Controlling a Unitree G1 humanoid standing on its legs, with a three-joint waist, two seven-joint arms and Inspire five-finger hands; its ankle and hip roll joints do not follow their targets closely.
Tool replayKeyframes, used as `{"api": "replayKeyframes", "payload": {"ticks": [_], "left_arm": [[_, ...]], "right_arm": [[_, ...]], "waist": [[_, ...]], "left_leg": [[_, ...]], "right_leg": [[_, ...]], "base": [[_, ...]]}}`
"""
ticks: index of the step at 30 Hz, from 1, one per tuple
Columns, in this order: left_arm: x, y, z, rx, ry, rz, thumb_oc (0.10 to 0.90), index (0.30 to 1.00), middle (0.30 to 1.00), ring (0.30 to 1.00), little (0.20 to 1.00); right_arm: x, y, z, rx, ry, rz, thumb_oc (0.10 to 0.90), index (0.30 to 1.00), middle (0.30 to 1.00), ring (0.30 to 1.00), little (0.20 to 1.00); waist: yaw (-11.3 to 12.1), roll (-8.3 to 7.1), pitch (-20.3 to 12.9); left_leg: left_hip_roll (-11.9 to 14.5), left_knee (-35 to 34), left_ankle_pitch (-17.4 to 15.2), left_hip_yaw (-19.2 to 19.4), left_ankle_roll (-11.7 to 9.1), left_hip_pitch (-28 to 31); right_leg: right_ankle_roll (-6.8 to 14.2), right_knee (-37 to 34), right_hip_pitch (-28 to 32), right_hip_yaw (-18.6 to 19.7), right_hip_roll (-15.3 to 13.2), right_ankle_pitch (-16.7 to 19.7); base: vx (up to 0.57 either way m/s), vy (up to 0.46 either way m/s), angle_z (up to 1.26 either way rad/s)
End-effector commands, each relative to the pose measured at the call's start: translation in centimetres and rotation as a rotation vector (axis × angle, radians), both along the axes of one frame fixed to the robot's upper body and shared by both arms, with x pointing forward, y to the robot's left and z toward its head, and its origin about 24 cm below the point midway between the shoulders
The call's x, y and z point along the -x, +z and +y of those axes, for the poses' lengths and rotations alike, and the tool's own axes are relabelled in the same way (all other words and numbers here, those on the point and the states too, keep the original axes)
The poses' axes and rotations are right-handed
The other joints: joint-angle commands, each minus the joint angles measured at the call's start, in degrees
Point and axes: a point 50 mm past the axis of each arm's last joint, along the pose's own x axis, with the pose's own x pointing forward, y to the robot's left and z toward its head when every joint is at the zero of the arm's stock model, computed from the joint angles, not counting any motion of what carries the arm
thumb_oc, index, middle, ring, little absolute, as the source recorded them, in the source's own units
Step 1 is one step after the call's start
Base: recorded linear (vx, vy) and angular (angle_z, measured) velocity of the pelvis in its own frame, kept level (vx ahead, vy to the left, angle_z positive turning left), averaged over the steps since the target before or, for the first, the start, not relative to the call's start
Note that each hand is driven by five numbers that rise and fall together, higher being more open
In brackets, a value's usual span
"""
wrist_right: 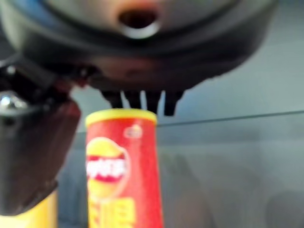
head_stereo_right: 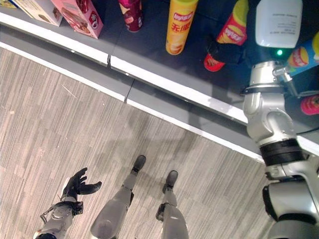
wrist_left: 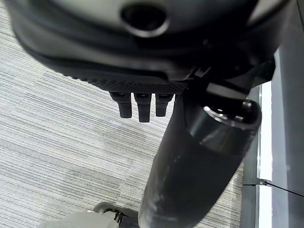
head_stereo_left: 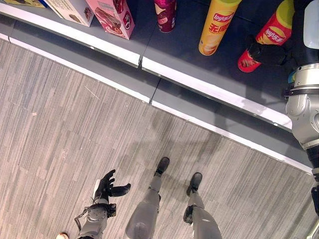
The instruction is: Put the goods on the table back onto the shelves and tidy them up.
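Observation:
A red chip can (head_stereo_left: 273,31) with a yellow-green top stands on the dark shelf (head_stereo_left: 164,47), far right. My right hand (head_stereo_left: 266,54) reaches onto the shelf and lies over the can's lower part as seen from above. In the right wrist view the can (wrist_right: 121,166) stands just past the straight fingertips (wrist_right: 142,100), with the thumb (wrist_right: 33,142) beside it. I cannot tell if the hand touches the can. My left hand (head_stereo_left: 105,186) hangs low over the floor, fingers relaxed and open, holding nothing.
Along the shelf stand a yellow chip can (head_stereo_left: 217,25), a dark red can (head_stereo_left: 166,15), a pink box (head_stereo_left: 112,15) and a white box (head_stereo_left: 72,9). A blue can (head_stereo_right: 304,55) stands right of the red can. The shelf's white front edge (head_stereo_left: 209,89) runs diagonally.

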Motion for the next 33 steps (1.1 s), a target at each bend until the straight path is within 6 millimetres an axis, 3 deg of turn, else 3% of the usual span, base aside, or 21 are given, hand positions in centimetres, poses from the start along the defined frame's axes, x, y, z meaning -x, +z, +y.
{"api": "replayKeyframes", "payload": {"ticks": [1, 15, 22, 25, 30, 33], "left_arm": [[1.5, -0.4, 1.7, -0.042, 0.071, 0.024, 0.8, 0.9, 0.9, 0.9, 0.9], [1.3, -0.4, 1.5, -0.039, 0.074, 0.025, 0.8, 0.9, 0.9, 0.9, 0.9], [1.4, -0.6, 1.7, -0.044, 0.087, 0.043, 0.8, 0.9, 0.9, 0.9, 0.9], [1.7, -0.8, 1.8, -0.048, 0.095, 0.062, 0.8, 0.9, 0.9, 0.9, 0.9], [3.0, -1.7, 2.1, -0.056, 0.108, 0.137, 0.8, 0.9, 0.9, 0.9, 0.9], [3.6, -2.1, 2.2, -0.06, 0.106, 0.168, 0.8, 0.9, 0.9, 0.9, 0.9]], "right_arm": [[0.8, 3.6, 0.8, -0.021, 0.045, -0.198, 0.8, 0.9, 0.9, 0.9, 0.9], [1.0, 3.3, 1.5, -0.025, 0.088, -0.199, 0.8, 0.9, 0.9, 0.9, 0.9], [3.0, 3.3, 3.4, 0.003, 0.201, -0.27, 0.8, 0.9, 0.9, 0.9, 0.9], [3.8, 2.4, 3.9, -0.012, 0.252, -0.266, 0.8, 0.9, 0.9, 0.9, 0.9], [5.4, -2.5, 6.6, -0.179, 0.539, -0.105, 0.8, 0.9, 0.9, 0.9, 0.9], [6.0, -4.4, 6.7, -0.29, 0.648, -0.008, 0.8, 0.9, 0.9, 0.9, 0.9]], "waist": [[-0.37, -1.73, -3.81], [-0.84, -2.02, -4.38], [-1.82, -3.0, -5.76], [-2.43, -3.49, -6.4], [-4.53, -4.88, -9.19], [-5.53, -5.36, -10.07]], "left_leg": [[0.23, 0.18, -5.53, 5.46, -2.16, 1.13], [0.53, 0.25, -5.74, 5.95, -2.15, 1.95], [1.01, 0.04, -6.04, 6.45, -2.3, 3.57], [1.27, 0.03, -6.09, 6.79, -2.38, 4.02], [1.9, 0.03, -6.89, 9.02, -2.34, 6.01], [1.97, 0.03, -7.12, 10.02, -2.23, 7.24]], "right_leg": [[6.76, 0.53, 3.57, 1.08, -4.75, -2.45], [6.77, 0.53, 4.16, 1.15, -4.84, -2.63], [6.86, 0.53, 5.17, 1.07, -4.54, -2.72], [6.93, 0.53, 5.33, 0.92, -4.42, -2.53], [7.46, 0.53, 5.8, 1.46, -4.23, -1.41], [7.56, 0.53, 6.63, 1.66, -4.38, -1.05]], "base": [[0.0, 0.0, 0.0], [0.0, 0.0, 0.0], [0.0, 0.0, 0.0], [0.01, 0.005, 0.02], [0.03, 0.035, -0.07], [0.04, 0.066, -0.12]]}}
